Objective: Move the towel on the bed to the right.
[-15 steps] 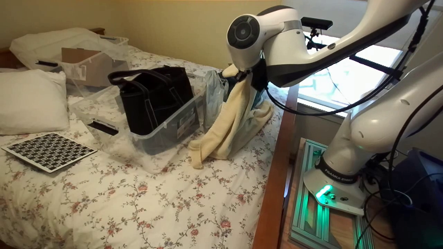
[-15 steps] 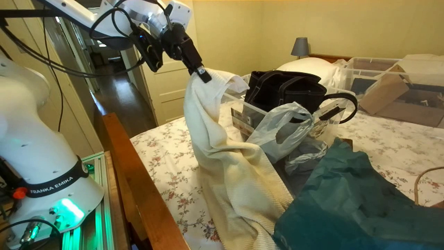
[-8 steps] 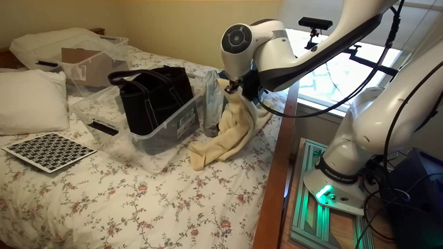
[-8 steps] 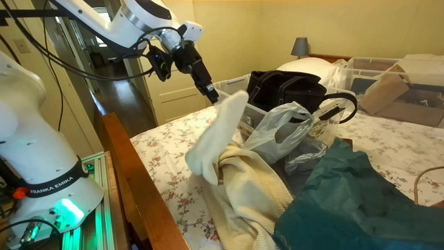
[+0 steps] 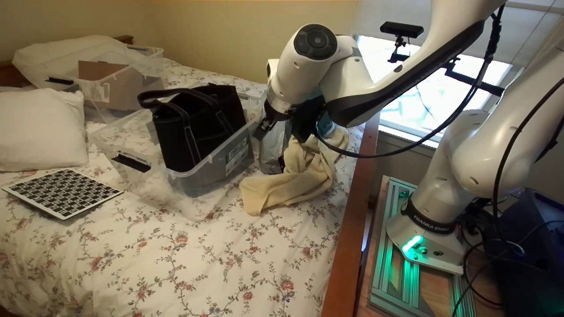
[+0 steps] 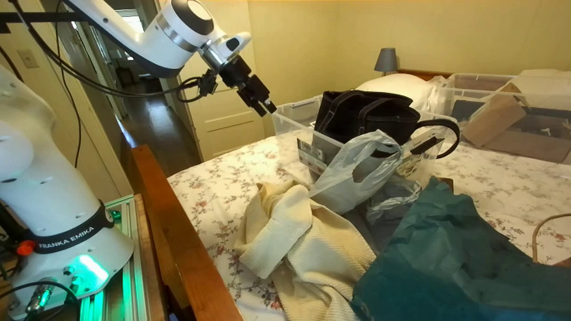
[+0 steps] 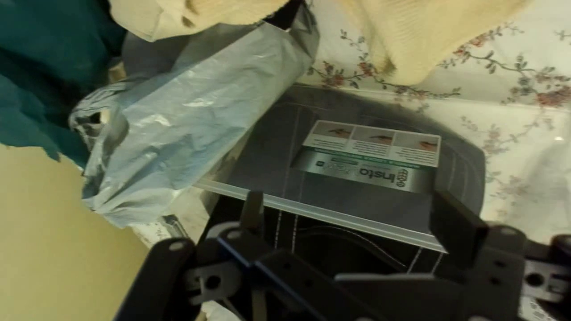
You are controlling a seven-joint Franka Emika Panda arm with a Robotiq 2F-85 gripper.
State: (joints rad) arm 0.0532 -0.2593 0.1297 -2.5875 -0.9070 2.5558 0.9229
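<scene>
The cream towel (image 5: 291, 189) lies crumpled on the floral bed (image 5: 189, 255). It is a loose heap with a folded-over end in an exterior view, where the towel (image 6: 285, 232) sits between the bed rail and a plastic bag. Parts of the towel (image 7: 415, 40) run along the top of the wrist view. My gripper (image 6: 266, 109) hangs in the air above the bed, apart from the towel. In the wrist view the jaws of the gripper (image 7: 350, 209) stand wide apart with nothing between them, over the edge of a clear bin.
The clear bin (image 5: 211, 171) holds a black bag (image 5: 198, 127) under and beside the gripper. A grey plastic bag (image 6: 352, 174) and a teal bag (image 6: 446, 249) adjoin the towel. A wooden bed rail (image 6: 187, 240) runs beside the robot base. A checkered board (image 5: 64, 193) lies on the bed.
The gripper has opened and let go of the towel's raised end, which has dropped and folded onto the heap. The wrist has turned, and the gripper has shifted towards the bin.
</scene>
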